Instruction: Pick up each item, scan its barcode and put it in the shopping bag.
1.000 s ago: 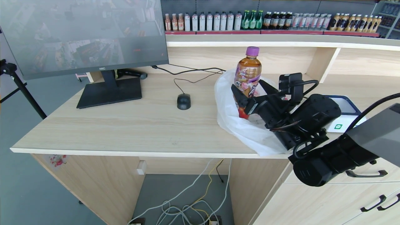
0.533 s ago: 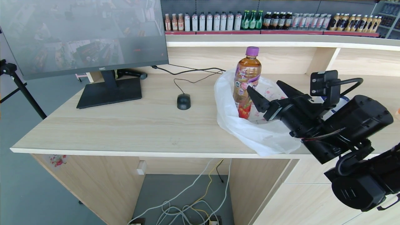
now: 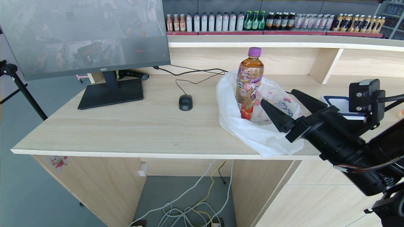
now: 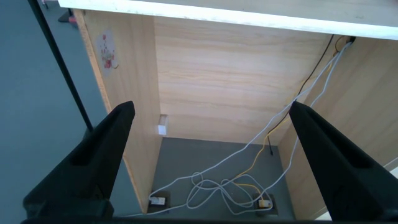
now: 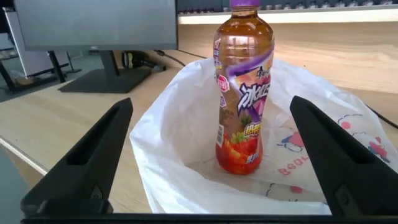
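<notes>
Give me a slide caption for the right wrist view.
Open right gripper facing a purple-capped drink bottle standing upright in the white shopping bag on the wooden counter.

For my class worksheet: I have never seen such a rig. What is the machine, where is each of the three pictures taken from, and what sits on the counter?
It is a two-armed robot at a counter. One picture looks down from its head; the other two look out from its wrists. The right gripper, open and empty, faces a purple-capped bottle standing upright in a white shopping bag. The left gripper, also open, points at cables under the counter. A monitor and mouse sit alongside.
</notes>
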Controlling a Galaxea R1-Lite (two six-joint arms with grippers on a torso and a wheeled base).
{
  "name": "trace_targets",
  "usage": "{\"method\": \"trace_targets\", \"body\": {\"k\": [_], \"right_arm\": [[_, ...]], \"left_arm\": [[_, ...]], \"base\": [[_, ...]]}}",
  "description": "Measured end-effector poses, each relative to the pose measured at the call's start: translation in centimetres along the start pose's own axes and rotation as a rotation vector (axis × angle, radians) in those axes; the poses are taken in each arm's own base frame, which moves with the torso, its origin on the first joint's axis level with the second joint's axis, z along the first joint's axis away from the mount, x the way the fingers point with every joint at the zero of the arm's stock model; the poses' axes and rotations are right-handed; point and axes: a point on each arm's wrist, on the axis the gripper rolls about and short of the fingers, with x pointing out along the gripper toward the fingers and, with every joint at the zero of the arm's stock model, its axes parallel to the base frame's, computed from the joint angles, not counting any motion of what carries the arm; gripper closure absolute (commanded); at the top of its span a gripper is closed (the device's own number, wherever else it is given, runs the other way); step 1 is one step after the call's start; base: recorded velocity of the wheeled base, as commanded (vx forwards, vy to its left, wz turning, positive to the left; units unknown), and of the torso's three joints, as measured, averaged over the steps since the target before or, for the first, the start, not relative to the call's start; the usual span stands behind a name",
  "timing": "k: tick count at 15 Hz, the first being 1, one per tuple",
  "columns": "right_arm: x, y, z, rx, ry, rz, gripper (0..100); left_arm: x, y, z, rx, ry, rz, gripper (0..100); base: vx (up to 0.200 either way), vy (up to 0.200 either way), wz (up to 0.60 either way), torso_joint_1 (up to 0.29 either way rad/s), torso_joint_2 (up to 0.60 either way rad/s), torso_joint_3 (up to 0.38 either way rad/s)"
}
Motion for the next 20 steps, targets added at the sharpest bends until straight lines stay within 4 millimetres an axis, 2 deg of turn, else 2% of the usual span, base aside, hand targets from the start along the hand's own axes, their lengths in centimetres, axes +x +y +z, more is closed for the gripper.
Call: {"method": "trace_targets", "body": {"k": [4,20], "right_arm": [[-0.1,-0.2,-0.2,-0.003,0.011,-0.009,0],[-0.1,-1.3,-0.5,-0.016,0.02,-0.047,0]], "left_arm": [[0.0,0.0,0.0,0.0,0.001,0.0,0],[0.0,0.0,0.0,-0.006,0.0,0.0,0]], "base": [[0.0,0.0,0.0,0.0,0.0,0.0],[0.0,-0.2,0.0,0.001,0.0,0.003]]}}
